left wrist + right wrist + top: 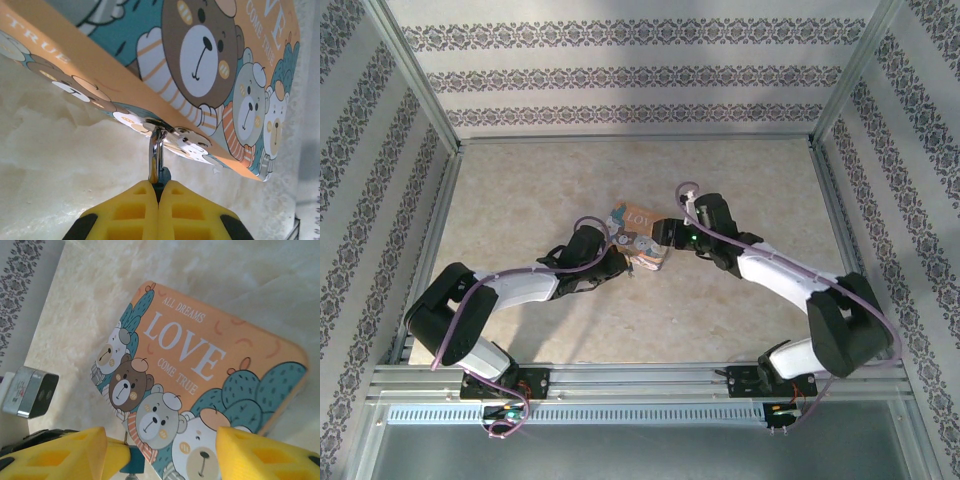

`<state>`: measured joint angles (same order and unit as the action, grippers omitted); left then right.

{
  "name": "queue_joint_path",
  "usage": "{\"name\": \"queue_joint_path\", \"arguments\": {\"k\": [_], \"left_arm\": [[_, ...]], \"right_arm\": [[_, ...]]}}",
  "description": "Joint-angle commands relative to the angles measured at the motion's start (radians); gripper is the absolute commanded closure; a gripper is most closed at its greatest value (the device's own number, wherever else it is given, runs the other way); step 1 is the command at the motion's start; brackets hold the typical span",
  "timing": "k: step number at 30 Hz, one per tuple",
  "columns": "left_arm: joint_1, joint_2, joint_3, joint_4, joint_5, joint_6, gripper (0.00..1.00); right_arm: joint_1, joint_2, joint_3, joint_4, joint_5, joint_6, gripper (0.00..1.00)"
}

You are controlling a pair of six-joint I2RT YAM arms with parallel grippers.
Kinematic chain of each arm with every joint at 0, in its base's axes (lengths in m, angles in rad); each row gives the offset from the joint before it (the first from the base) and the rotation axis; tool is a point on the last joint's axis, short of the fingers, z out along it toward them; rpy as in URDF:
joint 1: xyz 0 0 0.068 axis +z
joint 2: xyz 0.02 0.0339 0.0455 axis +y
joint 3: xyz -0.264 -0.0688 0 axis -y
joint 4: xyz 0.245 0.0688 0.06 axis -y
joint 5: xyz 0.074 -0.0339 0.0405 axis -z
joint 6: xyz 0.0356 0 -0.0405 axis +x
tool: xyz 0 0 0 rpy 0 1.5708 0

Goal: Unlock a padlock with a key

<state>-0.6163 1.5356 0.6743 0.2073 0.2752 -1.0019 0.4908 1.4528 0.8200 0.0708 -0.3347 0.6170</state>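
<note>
At the box edge, the left gripper is holding its shut, empty jaws against the padlock, likely steadying it for keying; the right gripper is hovering over the box, jaws open.

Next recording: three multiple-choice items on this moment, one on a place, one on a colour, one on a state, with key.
1. Where is the padlock? A) at the clasp on the box's edge B) loose by the back wall C) on the lid
2. The word LOVE on the box is: A) black B) white C) red
3. The right tool is: A) shut, empty B) shut on the box C) open
Key: 1A, its loop meets the clasp; 2B, white letters on orange; 3C, its fingers stand wide apart.
</note>
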Motion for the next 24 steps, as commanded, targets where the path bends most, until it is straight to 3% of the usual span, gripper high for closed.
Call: {"name": "queue_joint_path", "arguments": {"k": [1,5,14,24], "left_arm": [[-0.016,-0.002,0.035,-0.06,-0.032,0.071,0.96],[-0.014,0.04,0.042,-0.026,-0.01,0.065,0.95],[-0.01,0.068,0.029,0.018,-0.011,0.06,0.74],[-0.001,-0.15,-0.039,-0.082,-0.129,0.123,0.5]], "right_arm": [[0.007,0.046,0.063,0.001,-0.073,0.069,0.41],[0.011,0.088,0.081,0.01,-0.078,0.085,0.41],[0.007,0.136,0.06,-0.003,-0.074,0.102,0.41],[-0.012,0.017,0.061,-0.058,-0.031,0.059,0.38]]}}
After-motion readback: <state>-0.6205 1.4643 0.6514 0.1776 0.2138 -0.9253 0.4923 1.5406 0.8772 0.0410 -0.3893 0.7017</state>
